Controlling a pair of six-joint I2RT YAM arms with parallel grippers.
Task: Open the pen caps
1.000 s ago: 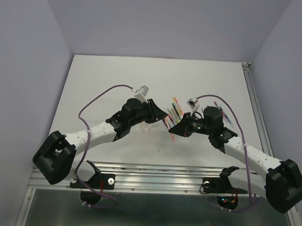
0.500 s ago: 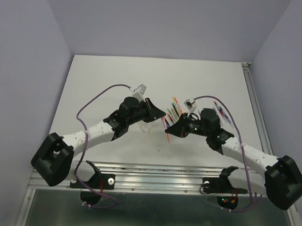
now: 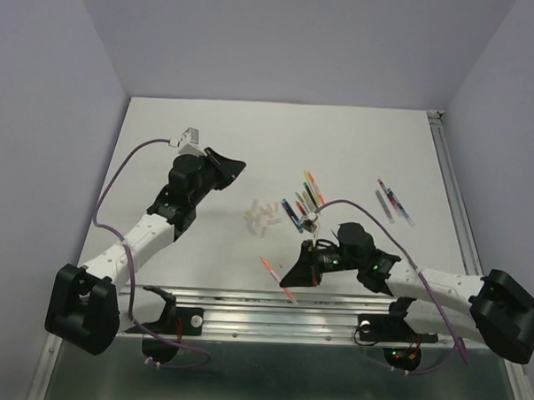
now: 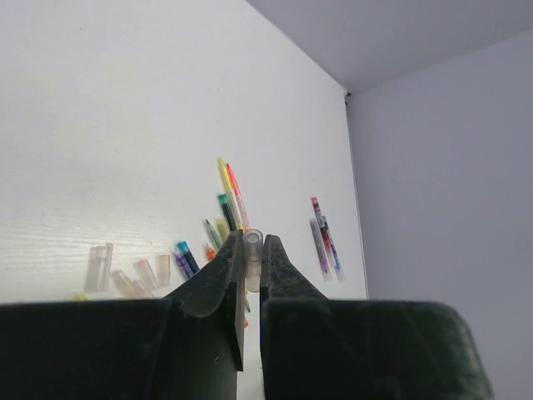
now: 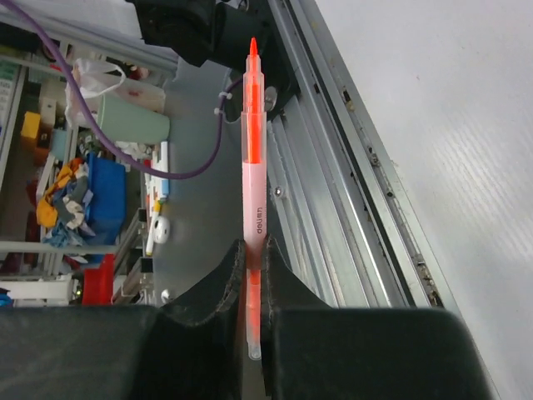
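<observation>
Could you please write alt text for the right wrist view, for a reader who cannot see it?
The right pincer is shut on an orange pen, whose bare, uncapped tip points away from the camera. Behind the pen, a metal rail runs along the edge of the white table.

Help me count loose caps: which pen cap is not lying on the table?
The pen cap pinched in the left gripper, raised off the table; the other caps lie clustered on it.
</observation>
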